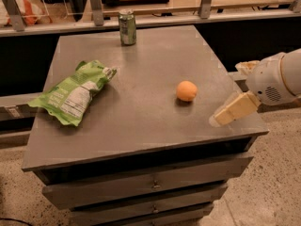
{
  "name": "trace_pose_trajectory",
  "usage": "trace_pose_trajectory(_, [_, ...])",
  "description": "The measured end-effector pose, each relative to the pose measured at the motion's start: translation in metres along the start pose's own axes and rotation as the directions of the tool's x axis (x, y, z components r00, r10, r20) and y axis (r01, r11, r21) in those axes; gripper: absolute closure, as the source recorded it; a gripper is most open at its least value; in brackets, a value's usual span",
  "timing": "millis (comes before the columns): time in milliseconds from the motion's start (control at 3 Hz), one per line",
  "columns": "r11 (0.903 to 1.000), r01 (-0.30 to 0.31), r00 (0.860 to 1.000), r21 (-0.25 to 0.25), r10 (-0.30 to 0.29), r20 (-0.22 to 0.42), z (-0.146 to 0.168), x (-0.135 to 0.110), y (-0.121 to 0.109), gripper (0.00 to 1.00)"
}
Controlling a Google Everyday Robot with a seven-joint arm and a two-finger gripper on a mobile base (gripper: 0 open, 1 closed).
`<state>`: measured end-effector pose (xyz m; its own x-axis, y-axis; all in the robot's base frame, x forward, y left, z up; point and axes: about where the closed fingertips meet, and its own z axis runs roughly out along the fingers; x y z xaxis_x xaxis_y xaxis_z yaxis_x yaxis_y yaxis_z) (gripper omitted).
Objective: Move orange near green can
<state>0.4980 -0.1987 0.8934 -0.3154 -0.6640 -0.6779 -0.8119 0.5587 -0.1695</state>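
Gripper [235, 109]: one, at the near right corner of the table [141, 131], low over the edge, beige tip angled down toward the tabletop. Open or closed: open. Nothing seen in its hold. White rounded arm housing just behind it, off the table's right side.

Orange [186, 91]: one, resting on the tabletop, nearest thing to the gripper, a little further in toward the table's middle, apart from the tip, not touching.

Green can [127, 27]: one, upright at the far edge of the table, well beyond the orange and across from the gripper; well apart from the fruit.

Chip bag [73, 93]: one, green, crinkled, lying flat on the side of the table away from the gripper, past the orange.

Drawer fronts [141, 187] under the tabletop, below gripper level; two small pulls seen
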Motion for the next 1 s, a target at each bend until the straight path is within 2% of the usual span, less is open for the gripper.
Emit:
trace_pose_trajectory(333, [0.9993,0.009,0.999,-0.036,-0.007,0.043,0.0153,0.0022,0.0003,0.00])
trace_pose_trajectory(667, [0.9991,0.012,0.999,-0.041,-0.010,0.047,0.0175,0.0026,0.0007,0.00])
trace_pose_trajectory(1000, [0.9997,0.003,0.998,-0.025,-0.002,0.058,0.0208,-0.0016,0.0005,0.00])
